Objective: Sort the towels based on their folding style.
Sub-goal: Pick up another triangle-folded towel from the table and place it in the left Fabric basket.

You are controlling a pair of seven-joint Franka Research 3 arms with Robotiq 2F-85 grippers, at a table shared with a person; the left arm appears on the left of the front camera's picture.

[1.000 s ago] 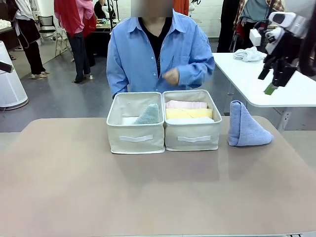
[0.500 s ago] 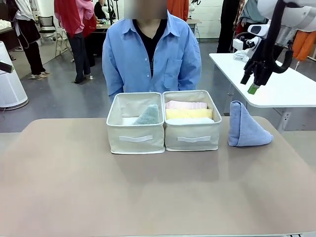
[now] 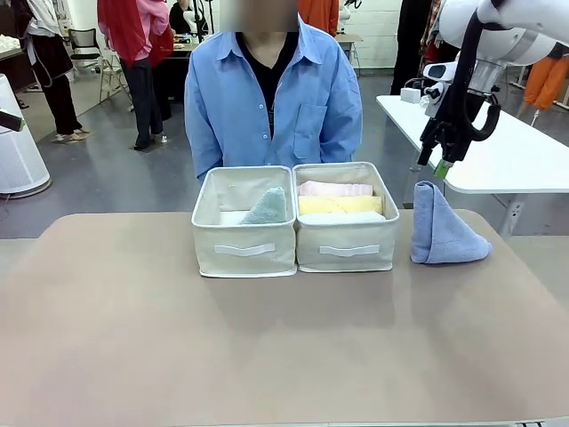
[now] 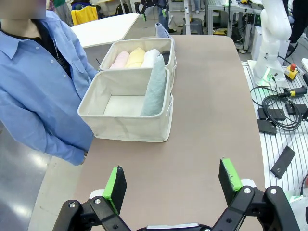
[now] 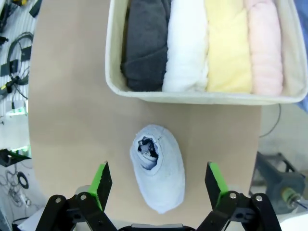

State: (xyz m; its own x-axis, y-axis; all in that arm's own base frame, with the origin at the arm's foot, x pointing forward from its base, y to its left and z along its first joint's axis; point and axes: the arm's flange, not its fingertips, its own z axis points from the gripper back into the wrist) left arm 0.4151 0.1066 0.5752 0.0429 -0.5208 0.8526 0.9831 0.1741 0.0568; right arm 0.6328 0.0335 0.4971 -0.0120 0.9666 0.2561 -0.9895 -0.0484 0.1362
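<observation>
The right gripper hangs above the light blue cone towel, jaws spread and empty. This towel stands on the table just beside the right bin, which holds four rolled towels. The grey-green cone towel leans inside the left bin. The left gripper is spread and empty.

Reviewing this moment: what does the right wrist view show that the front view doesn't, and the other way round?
Right wrist view adds: the dark grey roll at the end of the row in the right bin, the open top of the blue cone seen from above, and the right pincer open over it. Front view adds: the person behind the bins, and the left bin holding the grey-green cone. Shared: the blue cone on the table beside the right bin, with the pink roll, yellow roll and white roll inside.
</observation>
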